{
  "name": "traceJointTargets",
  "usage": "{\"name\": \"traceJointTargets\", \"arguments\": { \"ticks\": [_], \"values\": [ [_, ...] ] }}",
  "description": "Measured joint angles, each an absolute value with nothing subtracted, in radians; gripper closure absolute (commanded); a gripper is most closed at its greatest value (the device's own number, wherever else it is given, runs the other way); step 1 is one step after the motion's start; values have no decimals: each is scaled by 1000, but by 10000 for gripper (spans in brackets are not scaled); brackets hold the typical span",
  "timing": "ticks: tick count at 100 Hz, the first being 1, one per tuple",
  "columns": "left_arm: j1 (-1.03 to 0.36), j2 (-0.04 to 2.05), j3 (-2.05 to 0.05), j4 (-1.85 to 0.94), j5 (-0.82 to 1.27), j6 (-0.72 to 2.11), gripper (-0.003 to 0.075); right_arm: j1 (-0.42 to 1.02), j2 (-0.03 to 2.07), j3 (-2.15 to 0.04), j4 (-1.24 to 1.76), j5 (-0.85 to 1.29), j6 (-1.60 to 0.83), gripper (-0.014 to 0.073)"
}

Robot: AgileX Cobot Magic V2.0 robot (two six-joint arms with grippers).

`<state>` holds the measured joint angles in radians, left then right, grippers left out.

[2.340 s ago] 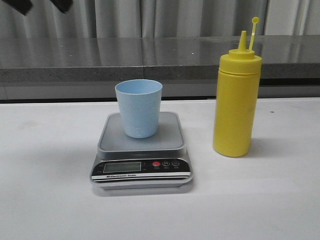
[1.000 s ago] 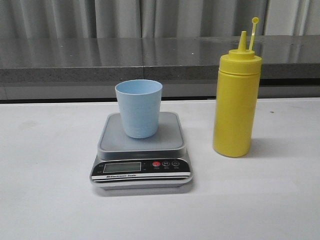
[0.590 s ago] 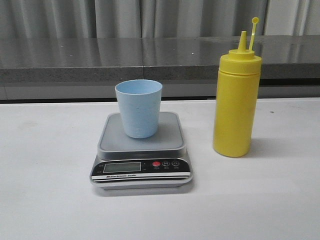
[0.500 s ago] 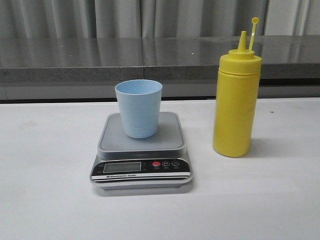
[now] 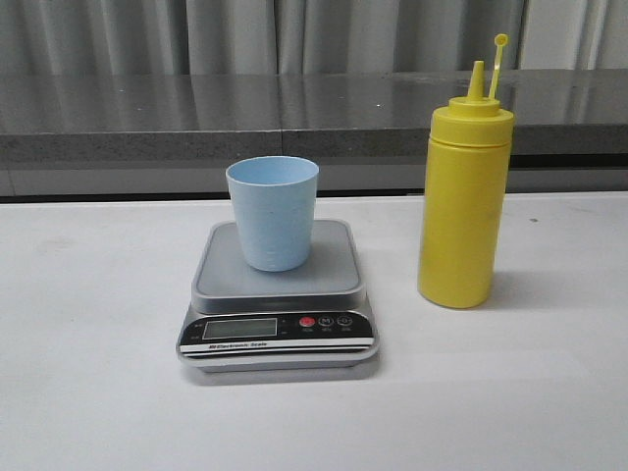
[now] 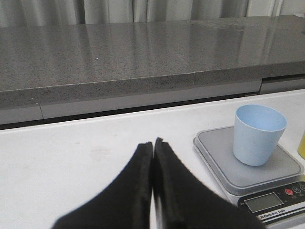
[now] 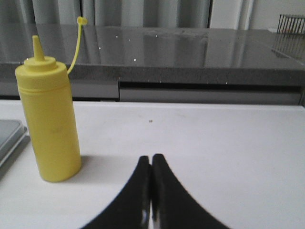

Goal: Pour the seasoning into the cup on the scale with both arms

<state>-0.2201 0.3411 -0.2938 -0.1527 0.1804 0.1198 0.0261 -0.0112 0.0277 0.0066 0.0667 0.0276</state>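
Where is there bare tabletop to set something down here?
Bare patches: left of the scale, the front strip before it, and right of the yellow bottle. Tightest spot is the gap between scale and bottle. The cup occupies the platform.

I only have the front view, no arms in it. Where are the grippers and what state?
Observer: Left gripper is shut, fingertips pressed together, holding nothing. It sits over bare table beside the scale.
Operator: Right one?
Observer: Right gripper is also shut and holding nothing; the seasoning bottle stands on the table.
Operator: Bottle cap off?
Observer: Right wrist view shows the nozzle bare; the tethered cap hangs up off to its side.
Operator: Anything in the cup?
Observer: Left wrist view looks partly into the cup; the inside wall that shows is clean, the bottom is out of sight.
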Motion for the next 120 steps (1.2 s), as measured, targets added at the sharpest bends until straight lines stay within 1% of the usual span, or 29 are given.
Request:
{"name": "traceJointTargets", "arguments": {
  "ticks": [15,23,32,44,63,78,90,109,120],
  "values": [
    [-220,341,-294,-153,180,120,740,26,-11,28,47,-58,30,661],
    [-220,341,-294,-153,180,120,740,26,-8,3,55,-44,31,661],
    [-220,341,-294,-153,180,120,740,26,45,-60,57,7,31,661],
    [-220,341,-294,-153,180,120,740,26,164,-175,59,59,32,661],
    [-220,341,-294,-153,180,120,740,26,413,-365,61,68,33,661],
    [-220,341,-294,-153,180,120,740,34,596,-445,82,48,37,661],
    [-220,341,-294,-153,180,120,740,87,719,-453,99,-23,37,661],
    [-220,341,-294,-153,180,120,740,237,873,-455,104,-137,39,661],
    [-220,341,-294,-153,180,120,740,299,958,-459,104,-177,39,661]
  ]
}}
